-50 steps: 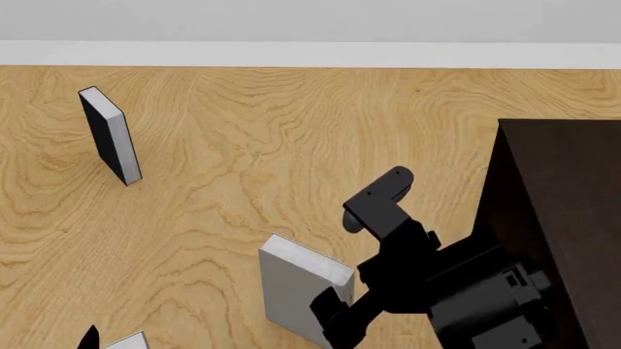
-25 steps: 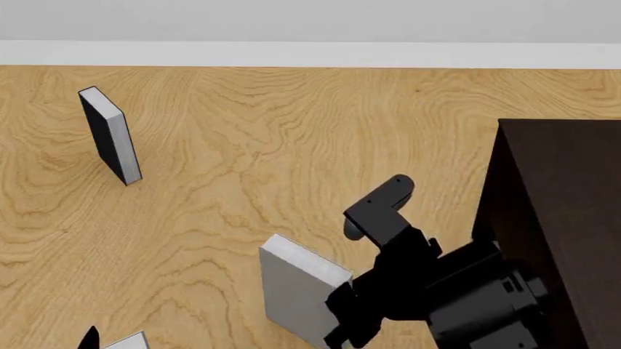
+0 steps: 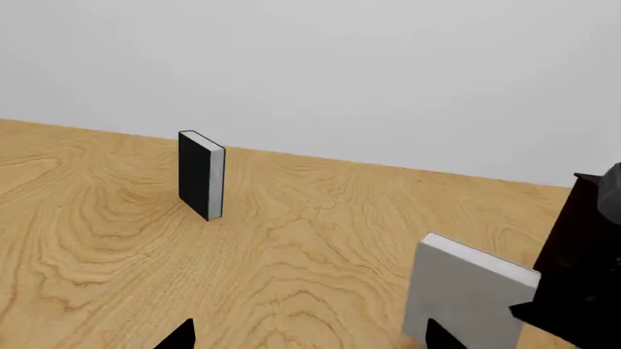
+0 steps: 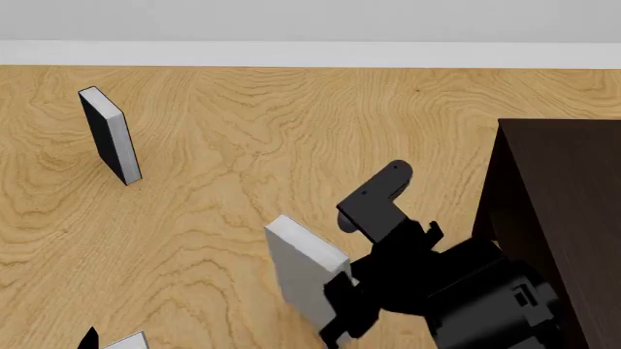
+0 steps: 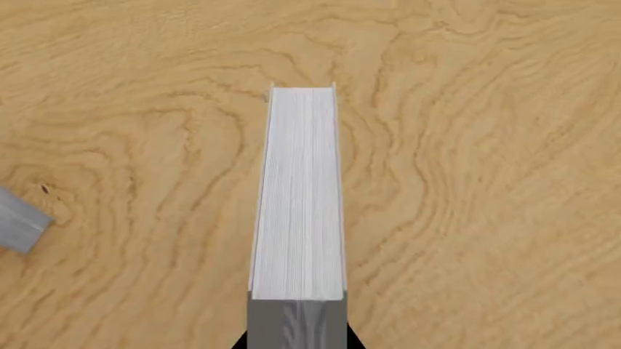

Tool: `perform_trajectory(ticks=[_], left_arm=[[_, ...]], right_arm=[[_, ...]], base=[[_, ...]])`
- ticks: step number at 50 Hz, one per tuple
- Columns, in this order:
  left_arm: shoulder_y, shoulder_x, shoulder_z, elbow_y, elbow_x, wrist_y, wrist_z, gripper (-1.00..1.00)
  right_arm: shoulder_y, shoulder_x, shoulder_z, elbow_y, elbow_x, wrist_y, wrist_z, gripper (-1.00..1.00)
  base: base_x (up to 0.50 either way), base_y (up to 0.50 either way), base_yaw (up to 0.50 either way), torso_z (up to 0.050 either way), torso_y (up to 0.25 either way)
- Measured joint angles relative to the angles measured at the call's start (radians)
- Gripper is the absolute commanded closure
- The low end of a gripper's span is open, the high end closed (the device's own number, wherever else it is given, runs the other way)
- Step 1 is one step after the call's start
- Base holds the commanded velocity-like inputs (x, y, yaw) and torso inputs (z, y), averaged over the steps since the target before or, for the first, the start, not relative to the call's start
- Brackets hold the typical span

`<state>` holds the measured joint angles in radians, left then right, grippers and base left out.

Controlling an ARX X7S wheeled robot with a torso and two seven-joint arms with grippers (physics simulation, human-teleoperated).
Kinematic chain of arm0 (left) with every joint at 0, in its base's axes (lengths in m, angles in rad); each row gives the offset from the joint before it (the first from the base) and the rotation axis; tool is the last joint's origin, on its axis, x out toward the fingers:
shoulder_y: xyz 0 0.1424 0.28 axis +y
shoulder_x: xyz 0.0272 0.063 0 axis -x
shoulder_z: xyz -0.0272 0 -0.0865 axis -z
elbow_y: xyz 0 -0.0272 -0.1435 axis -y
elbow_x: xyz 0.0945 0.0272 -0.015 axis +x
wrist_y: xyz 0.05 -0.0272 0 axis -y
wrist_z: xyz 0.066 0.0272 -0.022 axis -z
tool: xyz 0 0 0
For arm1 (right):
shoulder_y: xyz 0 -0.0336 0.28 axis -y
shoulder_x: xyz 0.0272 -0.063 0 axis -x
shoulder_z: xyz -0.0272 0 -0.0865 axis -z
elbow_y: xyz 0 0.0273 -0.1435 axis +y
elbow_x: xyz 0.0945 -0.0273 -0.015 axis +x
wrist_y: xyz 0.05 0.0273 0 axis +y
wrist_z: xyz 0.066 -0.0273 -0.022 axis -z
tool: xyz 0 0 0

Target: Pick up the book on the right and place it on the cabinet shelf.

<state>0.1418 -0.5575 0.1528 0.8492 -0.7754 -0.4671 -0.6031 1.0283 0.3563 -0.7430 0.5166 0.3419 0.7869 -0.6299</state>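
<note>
One right end effector [image 4: 342, 309] was clamped on the book [image 4: 305, 273], its fingers on either cover near one end, page edges facing the wrist camera. The book stood tilted above the tabletop [image 4: 243, 145], just beside the dark cabinet [image 4: 563, 196]. Bare wood lay open toward the far wall; a black book [image 4: 109, 136] stood well apart. Left end effector [image 3: 305, 338]: fingertips spread, nothing between them.

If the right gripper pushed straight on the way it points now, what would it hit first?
The grey book sits already between the right gripper's fingers; past it, probably the wooden floor, though depth is unclear.
</note>
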Motion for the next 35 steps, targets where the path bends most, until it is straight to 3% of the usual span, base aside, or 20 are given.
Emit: perform_trajectory(ticks=[23, 35], left_arm=[[-0.003, -0.005, 0.012, 0.004, -0.001, 0.003, -0.002, -1.0], [-0.006, -0.006, 0.017, 0.003, -0.002, 0.007, 0.0, -1.0]], right_arm=[[-0.068, 0.088, 0.012, -0.611, -0.044, 0.277, 0.293, 1.0], [-0.05, 0.094, -0.096, -0.836, -0.11, 0.441, 0.432, 1.0]], base=[[0.0, 0.0, 0.0, 0.0, 0.001], [0.0, 0.0, 0.0, 0.0, 0.001]])
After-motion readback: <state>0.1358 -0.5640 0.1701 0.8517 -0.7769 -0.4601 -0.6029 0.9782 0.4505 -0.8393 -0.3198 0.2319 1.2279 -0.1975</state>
